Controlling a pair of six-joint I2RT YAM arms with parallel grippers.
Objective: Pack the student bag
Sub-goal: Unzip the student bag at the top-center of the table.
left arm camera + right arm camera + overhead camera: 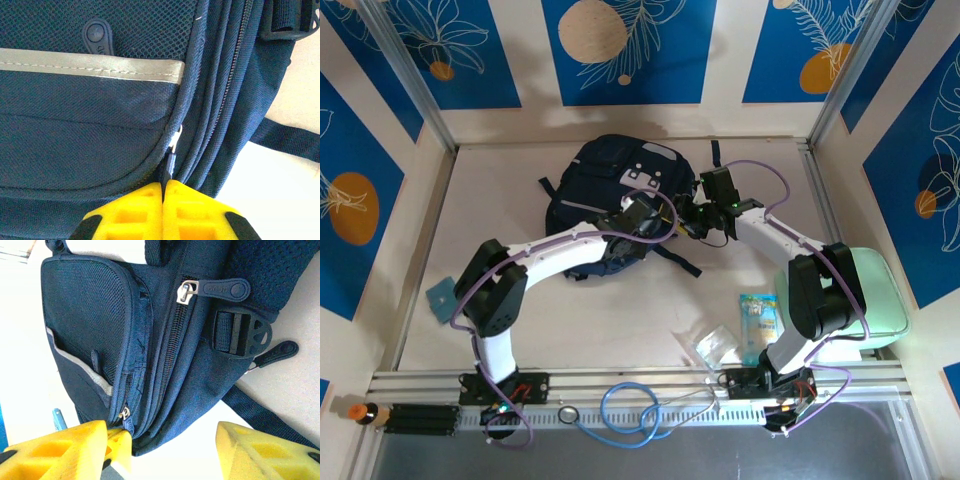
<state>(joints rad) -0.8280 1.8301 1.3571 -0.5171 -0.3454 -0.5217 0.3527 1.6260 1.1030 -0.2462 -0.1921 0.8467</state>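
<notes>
grips with the left gripper [163, 189] the zip pull [171, 159] of the student bag [610, 185]: yellow fingers [135, 212] pressed together, the dark pull pinched between the tips. meets the bag at the curved seam of the front pocket, below the grey reflective strip [100, 67]. holds nothing in the right gripper [162, 452]: jaws wide apart, released, with a lower corner of the bag between them; cannot tell if a finger touches the fabric. shows in the right wrist view a long zip with joined teeth and a silver slider [186, 291] at its end; nothing of the inside visible. lies flat at the far middle of the table [620, 320], front side up. points with the long axis diagonally, the top with the pale patch to the far right, the bottom to the near left. has at the right side of the table a mint green case [880, 290], well apart from the bag, and beside it, on its left, a small packet [757, 322].
</notes>
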